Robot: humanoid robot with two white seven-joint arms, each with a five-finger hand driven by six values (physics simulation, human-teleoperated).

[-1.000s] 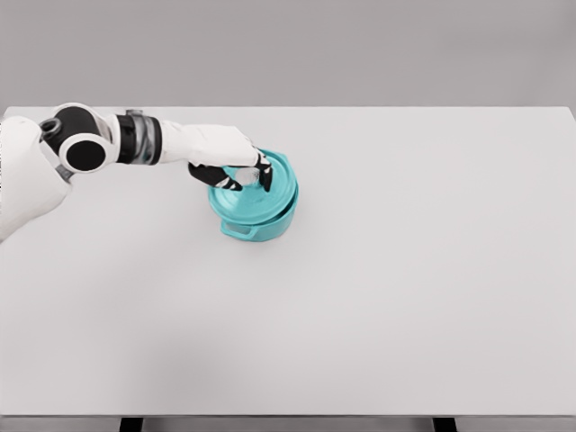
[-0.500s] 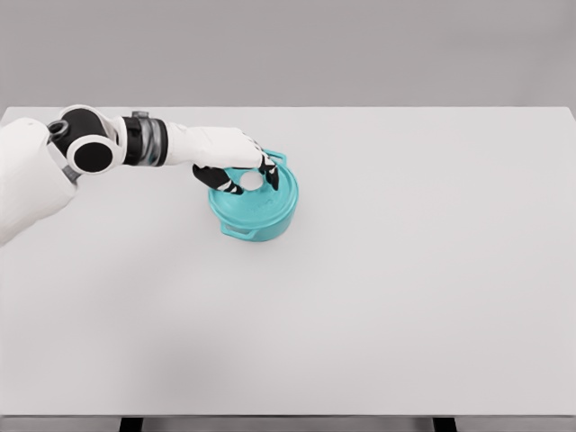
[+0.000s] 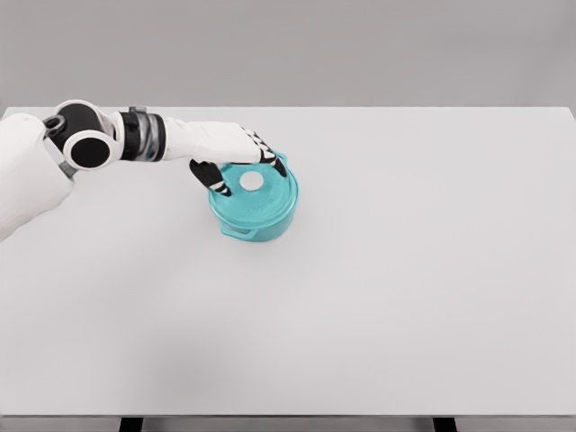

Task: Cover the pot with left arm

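Observation:
A teal pot stands on the white table, left of the middle. Its teal lid lies flat on the rim, with a white round knob showing on top. My left hand hovers just above the lid. The fingers are spread apart and no longer touch the knob. The left arm reaches in from the left edge. No right arm shows.
The pot has a small handle at its front left. The table's front edge runs along the bottom of the view, with a grey wall behind the table.
The lid went from tilted in the hand to flat on the pot. The fingers then let go of the knob, spread, and lifted slightly up and back.

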